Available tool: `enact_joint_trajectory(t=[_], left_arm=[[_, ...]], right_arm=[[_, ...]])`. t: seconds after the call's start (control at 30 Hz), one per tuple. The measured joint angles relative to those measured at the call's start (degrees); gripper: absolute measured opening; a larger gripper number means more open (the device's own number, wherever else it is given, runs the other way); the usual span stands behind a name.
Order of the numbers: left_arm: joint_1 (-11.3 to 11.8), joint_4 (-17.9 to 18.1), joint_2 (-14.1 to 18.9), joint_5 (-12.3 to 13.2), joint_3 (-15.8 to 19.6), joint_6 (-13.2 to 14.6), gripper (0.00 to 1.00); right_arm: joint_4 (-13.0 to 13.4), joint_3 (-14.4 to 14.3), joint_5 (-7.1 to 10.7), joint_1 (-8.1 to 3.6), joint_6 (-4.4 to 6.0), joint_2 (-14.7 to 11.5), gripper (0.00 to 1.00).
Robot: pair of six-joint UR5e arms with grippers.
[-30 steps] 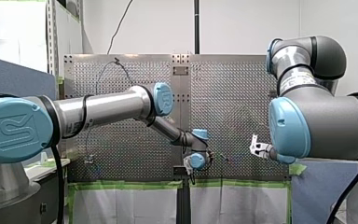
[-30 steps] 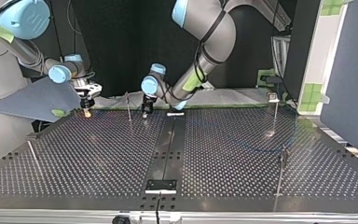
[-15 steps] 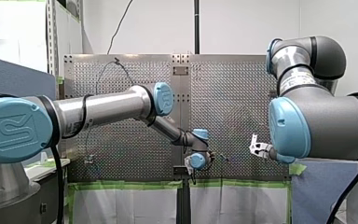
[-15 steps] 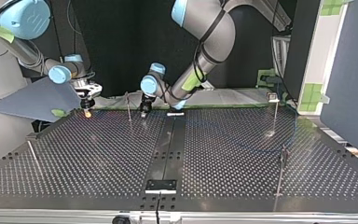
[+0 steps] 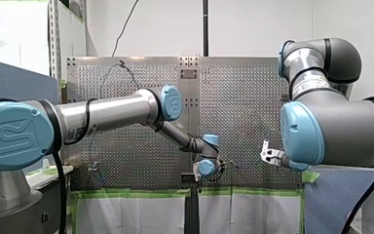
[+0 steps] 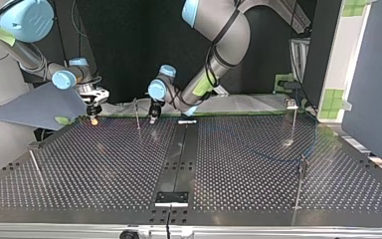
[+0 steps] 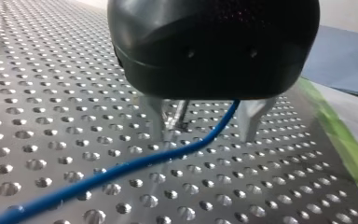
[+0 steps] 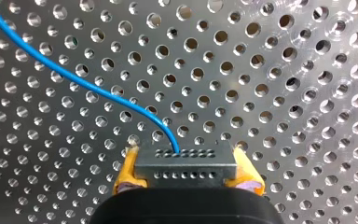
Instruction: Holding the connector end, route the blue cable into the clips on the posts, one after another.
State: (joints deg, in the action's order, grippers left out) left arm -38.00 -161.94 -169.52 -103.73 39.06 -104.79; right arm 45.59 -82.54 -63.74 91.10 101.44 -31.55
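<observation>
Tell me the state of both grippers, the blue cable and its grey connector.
Grey perforated connector block: clamped in my right gripper.
My right gripper, yellow pads: shut on the connector block.
My black left gripper: open.
Thin blue cable: curving loosely over the perforated metal table, passing between the left gripper's fingers.

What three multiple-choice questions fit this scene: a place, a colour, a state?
1. The thin blue cable runs: A) between the left end effector's metal fingers; B) inside a bin; C) over a person's hand.
2. The right end effector's pads are: A) black; B) yellow; C) green.
3. The grey rectangular connector block is: A) loose; B) clamped by the right end effector; C) clipped to a post.
Answers: A, it passes between them; B, yellow flanks the block; B, both pads press it.
</observation>
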Motion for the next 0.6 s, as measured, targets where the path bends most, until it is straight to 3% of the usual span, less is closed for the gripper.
enact_joint_trajectory(t=[0.2,0.4,0.6], left_arm=[[-0.73,-2.71,0.95,-0.76,0.02,3.04,1.00],[-1.47,-5.99,2.56,1.05,0.33,6.20,1.00],[-2.40,-8.86,4.33,2.47,2.83,8.45,1.00]], right_arm=[[-0.11,0.00,0.01,0.00,0.05,0.02,0.00],[-0.24,0.00,0.08,-0.14,0.01,0.04,0.00],[-0.50,-0.03,0.19,-0.38,-0.09,0.08,0.00]])
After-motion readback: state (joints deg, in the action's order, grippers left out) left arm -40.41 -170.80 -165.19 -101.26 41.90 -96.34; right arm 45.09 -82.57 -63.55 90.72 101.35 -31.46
